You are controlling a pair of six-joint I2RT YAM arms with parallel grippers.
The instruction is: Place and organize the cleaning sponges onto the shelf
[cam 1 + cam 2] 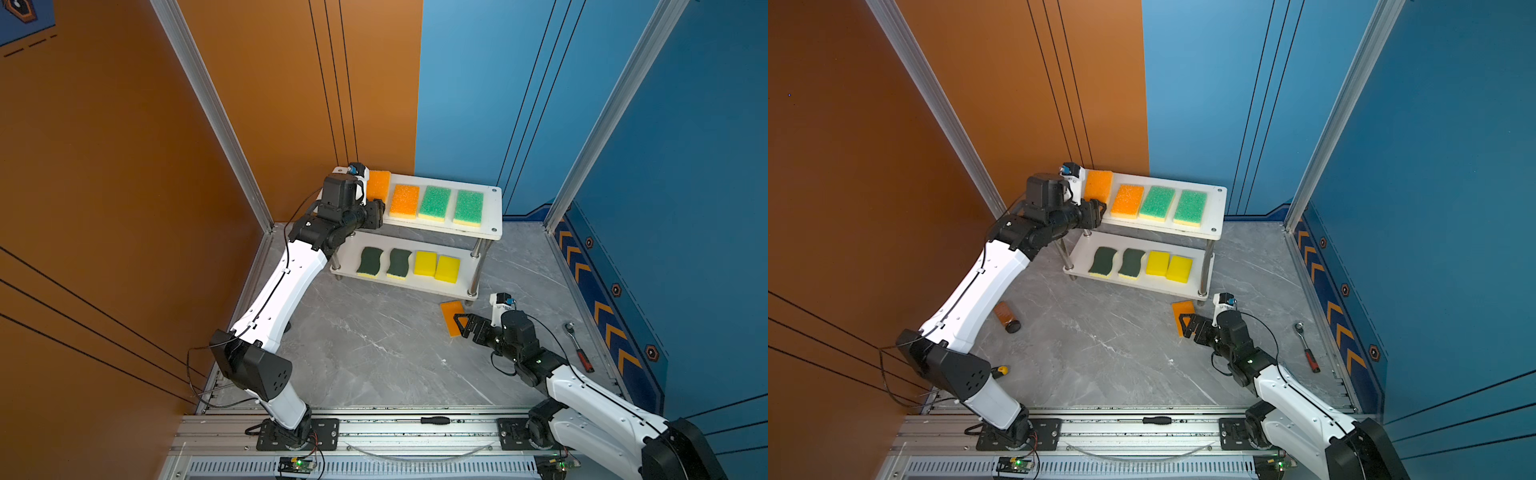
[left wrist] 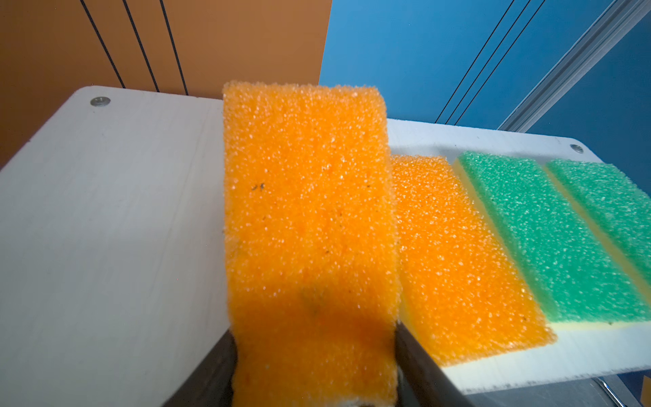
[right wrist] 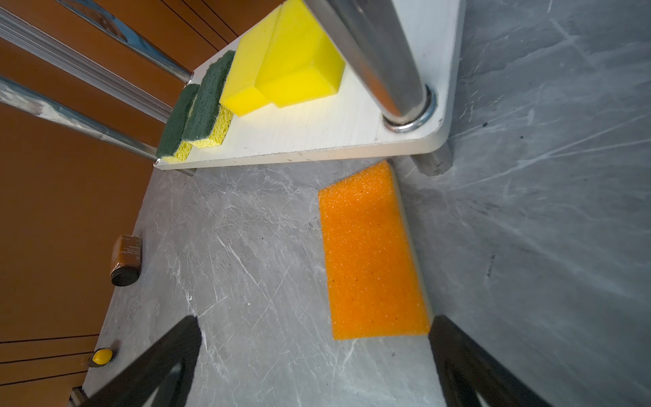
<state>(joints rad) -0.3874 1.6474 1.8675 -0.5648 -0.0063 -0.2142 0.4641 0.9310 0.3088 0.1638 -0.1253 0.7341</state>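
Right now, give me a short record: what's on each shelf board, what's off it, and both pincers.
Top board of white two-tier shelf: one orange-topped sponge, two light-green-topped sponges
Lower board: two dark-green wavy sponges, two plain yellow sponges
Left pincer: gripping another orange-topped sponge at the top board's end
Grey marbled tabletop: third orange-topped sponge
Right pincer: open, above that third sponge

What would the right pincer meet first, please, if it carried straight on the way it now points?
Most likely the loose orange sponge on the table, lying just ahead of the open right pincer; the shelf stands beyond it.
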